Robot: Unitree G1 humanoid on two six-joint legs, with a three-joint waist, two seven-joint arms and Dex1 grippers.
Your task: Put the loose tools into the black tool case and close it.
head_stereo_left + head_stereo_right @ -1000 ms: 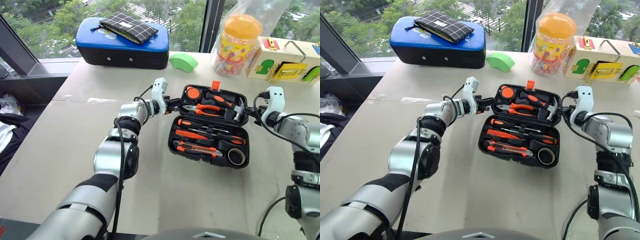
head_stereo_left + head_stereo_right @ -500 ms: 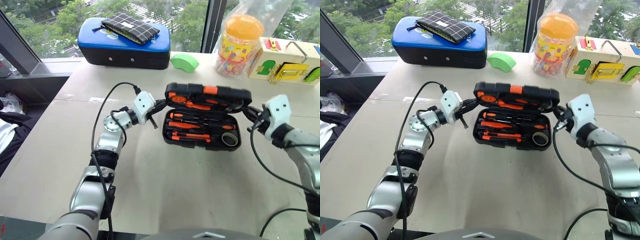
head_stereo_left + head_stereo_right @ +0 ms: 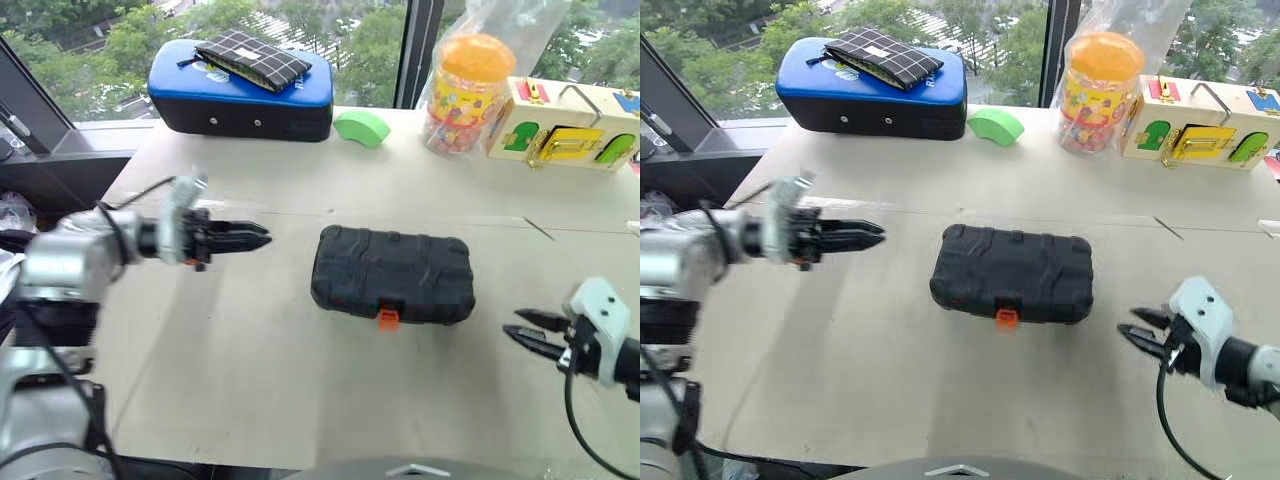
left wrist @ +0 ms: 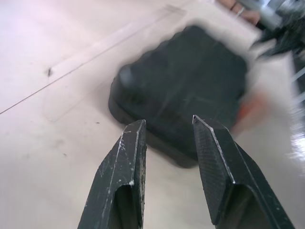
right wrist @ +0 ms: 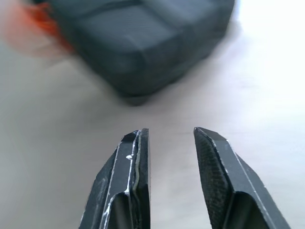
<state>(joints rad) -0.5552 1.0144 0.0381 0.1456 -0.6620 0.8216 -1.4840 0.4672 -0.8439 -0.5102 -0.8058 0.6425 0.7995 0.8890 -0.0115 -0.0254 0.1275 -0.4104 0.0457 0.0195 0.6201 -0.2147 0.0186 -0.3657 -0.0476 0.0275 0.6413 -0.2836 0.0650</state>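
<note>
The black tool case [image 3: 392, 273] looked like matt, ribbed plastic; my table [image 3: 300, 400] was smooth and pale; my left gripper's fingers [image 4: 121, 176] were scuffed and finely textured.

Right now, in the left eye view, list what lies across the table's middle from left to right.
left claw → black tool case, closed → right claw

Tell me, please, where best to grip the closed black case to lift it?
Probably across the two short ends of the black case, a gripper from each side: it lies flat, lid shut, too wide for one. Avoid the orange latch on its near edge.
</note>
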